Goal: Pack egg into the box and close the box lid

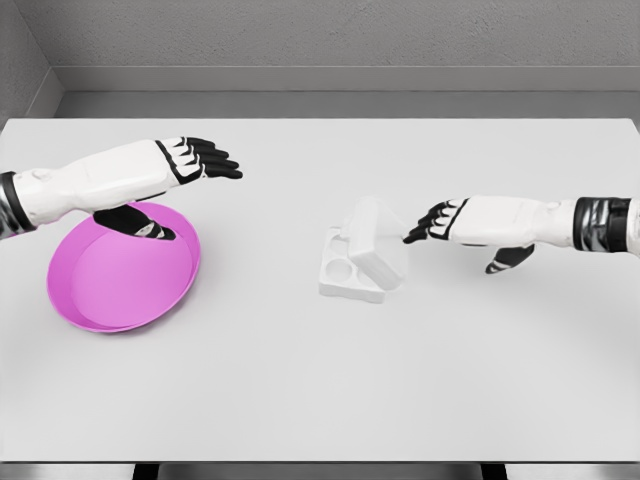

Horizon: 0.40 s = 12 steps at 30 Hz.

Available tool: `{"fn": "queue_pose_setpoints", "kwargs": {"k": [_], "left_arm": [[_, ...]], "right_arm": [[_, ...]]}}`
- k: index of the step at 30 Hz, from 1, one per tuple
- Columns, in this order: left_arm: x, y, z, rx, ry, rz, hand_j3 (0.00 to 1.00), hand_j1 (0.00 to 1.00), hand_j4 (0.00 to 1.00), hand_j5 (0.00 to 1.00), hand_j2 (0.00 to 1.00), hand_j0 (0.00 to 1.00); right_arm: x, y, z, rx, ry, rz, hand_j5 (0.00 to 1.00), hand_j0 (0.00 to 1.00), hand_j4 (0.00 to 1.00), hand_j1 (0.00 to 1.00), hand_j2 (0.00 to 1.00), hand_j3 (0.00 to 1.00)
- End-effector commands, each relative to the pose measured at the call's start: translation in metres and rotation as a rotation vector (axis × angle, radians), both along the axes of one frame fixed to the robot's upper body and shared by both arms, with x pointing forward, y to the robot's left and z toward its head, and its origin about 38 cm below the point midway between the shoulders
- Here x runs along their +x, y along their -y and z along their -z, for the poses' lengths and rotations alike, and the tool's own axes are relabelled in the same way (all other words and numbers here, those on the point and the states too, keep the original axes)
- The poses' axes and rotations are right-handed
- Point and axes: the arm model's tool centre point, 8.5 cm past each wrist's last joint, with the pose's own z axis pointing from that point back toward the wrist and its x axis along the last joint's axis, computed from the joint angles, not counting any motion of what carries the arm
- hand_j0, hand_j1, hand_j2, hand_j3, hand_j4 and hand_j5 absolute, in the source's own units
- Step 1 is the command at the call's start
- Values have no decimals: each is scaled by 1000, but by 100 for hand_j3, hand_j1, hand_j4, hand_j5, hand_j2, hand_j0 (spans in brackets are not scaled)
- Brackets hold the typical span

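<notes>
Bench (300, 400) surface, pale grey and smooth, carries everything, so light things may slide on it when pushed. Largest upon it is a magenta bowl (90, 300), shallow and round, near the left edge; no egg can be seen inside it or anywhere else, and part of its interior is hidden by the left hand.

The box (352, 272) sits a little right of the bench's middle. It is white, small, a moulded tray with a round cup showing, and its lid (378, 240) stands half raised, tilted over the tray. It looks thin-walled and light, probably flexing under pressure; a push on the lid's upper face, with the tray steadied at its rim, would seem the safest way to shut it.

The left hand (195, 160) hovers over the bowl's far rim, fingers stretched flat, holding nothing. The right hand (440, 222) hangs just beside the lid, fingers loosely extended toward it, likewise empty; whether a fingertip touches cannot be told.
</notes>
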Motion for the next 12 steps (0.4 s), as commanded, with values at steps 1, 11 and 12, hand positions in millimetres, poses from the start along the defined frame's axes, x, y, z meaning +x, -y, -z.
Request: {"fn": "queue_pose_setpoints", "kwargs": {"k": [1,11,12], "left_arm": [[0,0,1,-6,-6,-1,100,100,100,100,100,100],[0,0,1,-4,-4,-2,100,100,100,100,100,100],[0,-1,1,-3,-4,-3,100,100,100,100,100,100]], "right_arm": [[-1,-11,0,23,-1,-22,100,100,100,100,100,100],[8,11,-37,20,89,26,100,100,100,100,100,100],[8,13,-37,15,90,30,100,100,100,100,100,100]]}}
